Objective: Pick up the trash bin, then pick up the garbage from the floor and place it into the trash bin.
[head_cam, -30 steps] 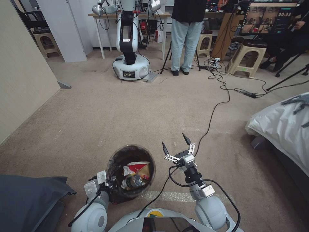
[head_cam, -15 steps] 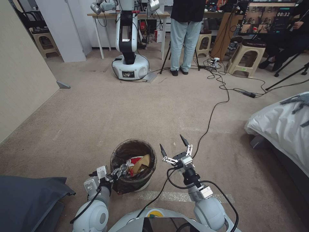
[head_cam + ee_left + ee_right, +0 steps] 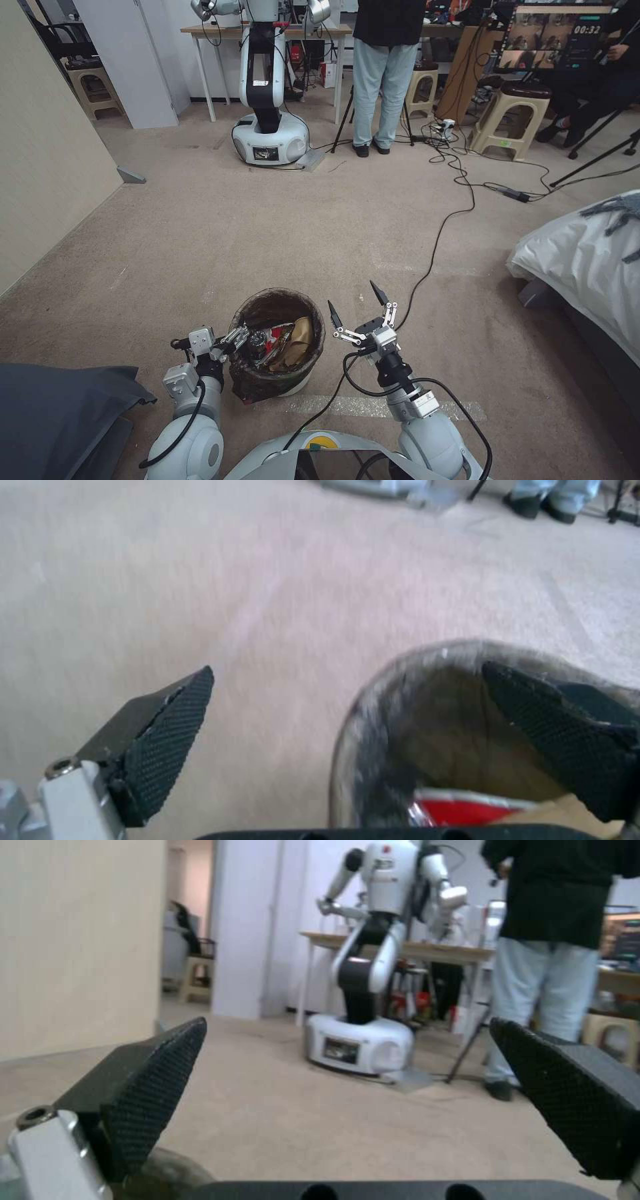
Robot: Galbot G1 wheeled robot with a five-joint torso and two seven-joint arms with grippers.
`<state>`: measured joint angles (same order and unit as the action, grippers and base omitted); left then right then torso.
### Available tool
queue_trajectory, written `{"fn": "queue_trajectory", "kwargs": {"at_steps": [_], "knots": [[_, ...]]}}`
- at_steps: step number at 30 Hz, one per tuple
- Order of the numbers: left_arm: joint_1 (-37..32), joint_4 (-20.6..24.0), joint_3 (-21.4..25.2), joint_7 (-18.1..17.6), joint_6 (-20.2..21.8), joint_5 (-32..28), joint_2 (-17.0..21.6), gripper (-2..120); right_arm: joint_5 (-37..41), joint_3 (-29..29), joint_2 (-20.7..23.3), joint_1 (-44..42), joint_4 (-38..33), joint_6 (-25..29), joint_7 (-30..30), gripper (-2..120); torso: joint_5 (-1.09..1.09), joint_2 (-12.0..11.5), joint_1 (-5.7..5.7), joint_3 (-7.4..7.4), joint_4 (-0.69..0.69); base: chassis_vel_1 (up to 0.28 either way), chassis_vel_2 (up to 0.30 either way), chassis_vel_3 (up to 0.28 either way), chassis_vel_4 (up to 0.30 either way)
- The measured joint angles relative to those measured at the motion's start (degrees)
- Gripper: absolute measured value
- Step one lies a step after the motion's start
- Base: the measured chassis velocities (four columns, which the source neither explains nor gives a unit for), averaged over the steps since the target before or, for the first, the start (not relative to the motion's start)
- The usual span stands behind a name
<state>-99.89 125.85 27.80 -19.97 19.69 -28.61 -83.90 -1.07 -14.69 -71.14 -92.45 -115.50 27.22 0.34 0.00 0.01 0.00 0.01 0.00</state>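
Note:
The trash bin point(image 3: 265, 388), a white bucket with a dark bag over its rim, stands upright on the carpet just ahead of me. Inside lies garbage: a red wrapper point(image 3: 272, 341) and a tan paper piece point(image 3: 301, 331). My left gripper point(image 3: 241, 335) is open at the bin's left rim. In the left wrist view the left gripper point(image 3: 347, 672) straddles the bin's rim point(image 3: 373, 715), one finger inside and one outside, with the red wrapper point(image 3: 467, 810) below. My right gripper point(image 3: 352, 297) hangs open and holds nothing, just right of the bin; in its own view the right gripper point(image 3: 347, 1025) faces the room.
A dark grey cushion point(image 3: 60, 407) lies at lower left and a white bed point(image 3: 580, 267) at right. A black cable point(image 3: 437, 247) runs across the carpet. Another robot point(image 3: 267, 100), a standing person point(image 3: 383, 67) and stools are at the back. A wall point(image 3: 47, 167) runs along the left.
The bin was tilted up in my left gripper; now it stands upright on the floor. The left gripper has opened and drawn back a little to the rim. The right gripper barely moved.

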Motion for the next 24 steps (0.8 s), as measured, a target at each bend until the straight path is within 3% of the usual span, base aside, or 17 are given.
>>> {"fn": "queue_trajectory", "kwargs": {"at_steps": [6,8,10,13,23,24], "knots": [[-0.01,0.06,0.01,0.12,-0.26,0.21,0.00,99,-0.04,0.01,-0.02,-0.03,0.02,0.04,-0.02,100,0.00,0.00,0.00,0.00,0.00,0.000,0.000,0.000,0.000],[-0.68,0.98,0.13,2.40,-4.96,6.03,-0.09,100,-0.29,0.14,-0.37,-0.14,0.12,0.87,0.04,100,0.00,0.00,0.00,0.00,0.00,0.000,0.000,0.000,0.000],[-0.80,1.05,0.14,2.67,-5.42,6.76,-0.12,100,-0.33,0.20,-0.46,-0.16,0.12,1.00,0.23,100,0.00,0.00,0.00,0.00,0.00,0.000,0.000,0.000,0.000],[-2.11,1.26,0.36,5.55,-10.05,15.02,-0.44,100,-1.99,0.55,-1.28,-0.21,-0.13,0.17,3.67,100,0.00,0.00,0.00,-0.01,0.00,0.000,0.000,0.000,0.000],[-3.45,0.60,0.80,7.58,-15.64,22.97,-1.03,100,-2.81,0.60,-2.09,-0.03,0.06,-0.85,6.69,100,-0.01,0.00,0.00,-0.01,0.01,0.000,0.000,0.000,0.000],[-4.28,-0.15,1.76,7.26,-21.94,27.16,-1.78,100,-3.68,0.16,-2.94,-0.13,0.34,-1.82,8.65,100,-0.02,0.00,0.00,-0.01,-0.01,0.000,0.000,0.000,0.000]]}}
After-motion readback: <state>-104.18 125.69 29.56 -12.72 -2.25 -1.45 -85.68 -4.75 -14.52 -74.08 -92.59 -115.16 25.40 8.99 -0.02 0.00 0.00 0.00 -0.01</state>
